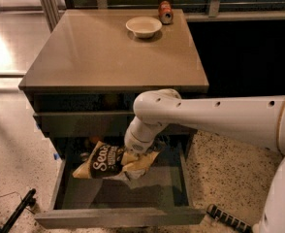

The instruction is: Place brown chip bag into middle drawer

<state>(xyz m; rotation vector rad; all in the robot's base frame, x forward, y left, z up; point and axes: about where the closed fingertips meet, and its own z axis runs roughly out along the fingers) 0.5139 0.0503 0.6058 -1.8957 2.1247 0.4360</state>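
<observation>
The jaws are seen clamped on the right end of the crinkly dark brown and tan-yellow chip bag [105, 162], though they are largely hidden under the wrist. The two-finger gripper [138, 158] is positioned low in front of the cabinet, over the rear part of the wide shallow grey middle drawer [118, 217], which is pulled fully out. The bag is held lengthwise across the drawer, tilted, with its left end drooping towards the drawer's left wall and its white lettering turned upward. Whether the bag touches the bare grey drawer floor cannot be told; a shadow is cast beneath it.

The gripper is carried by a thick white robot arm [220, 118], which reaches in from the right and bends down at a rounded joint just below the cabinet's edge. Above the open drawer, a closed grey upper drawer front [79, 123] is seen. On the flat tan cabinet top [103, 57], a shallow white bowl [143, 26] is set near the back, with a small reddish can [166, 12] just beside it at the rear edge. The cabinet is surrounded by speckled terrazzo floor [229, 174].
</observation>
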